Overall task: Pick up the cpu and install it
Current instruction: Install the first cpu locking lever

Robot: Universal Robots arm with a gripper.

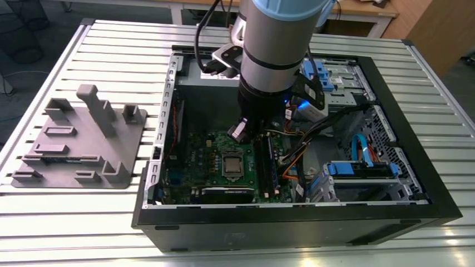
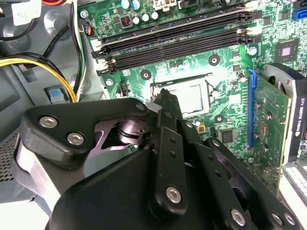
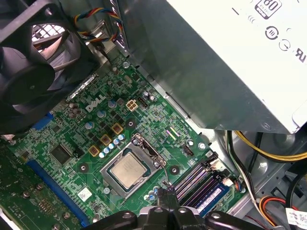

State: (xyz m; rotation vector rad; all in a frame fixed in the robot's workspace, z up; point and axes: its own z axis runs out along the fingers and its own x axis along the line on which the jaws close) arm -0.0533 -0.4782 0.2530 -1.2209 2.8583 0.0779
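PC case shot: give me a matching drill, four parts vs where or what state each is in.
Things:
1. cpu
2. gripper
3. grey fixture block
4. power supply

States:
A. on the slatted table, outside the case
B. seated in the motherboard socket
C. above the motherboard, holding nothing visible
D. big grey box with a white label

Pairs: 1-B, 2-C, 3-A, 4-D

Slatted metal table, wooden desk behind
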